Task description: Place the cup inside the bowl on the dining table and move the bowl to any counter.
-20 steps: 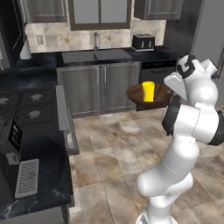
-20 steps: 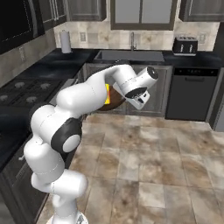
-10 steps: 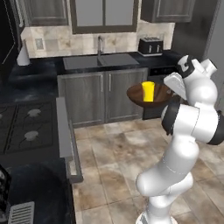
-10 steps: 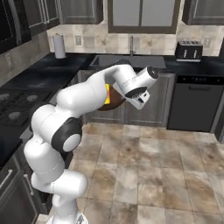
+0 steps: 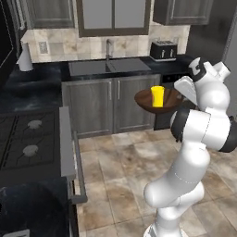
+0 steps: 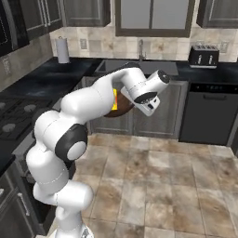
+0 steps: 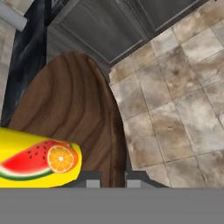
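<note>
Your gripper (image 7: 113, 177) clamps the bowl's (image 7: 83, 118) rim, the cup (image 5: 157, 96) standing inside (its fruit print shows in the hand view alone), before the counter (image 5: 115, 69).

The cup (image 5: 158, 96) stands in the bowl (image 5: 147, 99), seemingly before the counter (image 5: 41, 76).

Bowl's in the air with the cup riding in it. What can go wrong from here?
1. The cup stands loose in the bowl; a tilt or jolt could tip it out onto the tile floor.
2. The gripper pinches only the bowl's rim, so the bowl may rotate or slip in that edge grip.
3. The bowl hangs in front of the cabinets, about level with the counter edge; it probably needs lift to avoid clipping that edge.
</note>
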Robot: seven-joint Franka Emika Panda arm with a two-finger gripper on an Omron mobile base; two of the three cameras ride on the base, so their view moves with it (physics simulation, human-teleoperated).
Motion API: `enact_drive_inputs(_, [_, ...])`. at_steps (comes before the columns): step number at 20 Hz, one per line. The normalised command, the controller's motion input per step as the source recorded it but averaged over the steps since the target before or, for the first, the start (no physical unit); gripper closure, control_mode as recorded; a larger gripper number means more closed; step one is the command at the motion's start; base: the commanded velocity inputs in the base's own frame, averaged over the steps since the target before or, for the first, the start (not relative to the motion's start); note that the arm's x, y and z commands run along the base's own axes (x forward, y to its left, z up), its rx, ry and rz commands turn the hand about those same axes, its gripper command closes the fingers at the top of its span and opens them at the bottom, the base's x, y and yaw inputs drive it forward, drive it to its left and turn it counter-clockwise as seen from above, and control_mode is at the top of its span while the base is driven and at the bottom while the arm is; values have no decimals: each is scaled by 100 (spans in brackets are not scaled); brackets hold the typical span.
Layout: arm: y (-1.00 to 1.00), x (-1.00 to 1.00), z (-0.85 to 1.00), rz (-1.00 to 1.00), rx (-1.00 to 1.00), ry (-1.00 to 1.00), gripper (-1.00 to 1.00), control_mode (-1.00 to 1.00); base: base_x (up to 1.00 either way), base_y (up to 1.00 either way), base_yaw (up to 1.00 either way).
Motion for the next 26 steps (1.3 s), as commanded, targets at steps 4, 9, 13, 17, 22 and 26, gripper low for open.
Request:
enact_drive_inputs(4, [0,0,0,0,0,0,100,100,34,-41,8])
enact_drive_inputs(9, [0,0,0,0,0,0,100,100,37,-40,8])
enact_drive_inputs(13, [0,0,0,0,0,0,100,100,33,-41,8])
enact_drive_inputs(17, [0,0,0,0,0,0,100,100,19,-35,14])
enact_drive_inputs(22, [0,0,0,0,0,0,100,100,26,-27,18])
enact_drive_inputs(26, [0,0,0,0,0,0,100,100,30,-21,20])
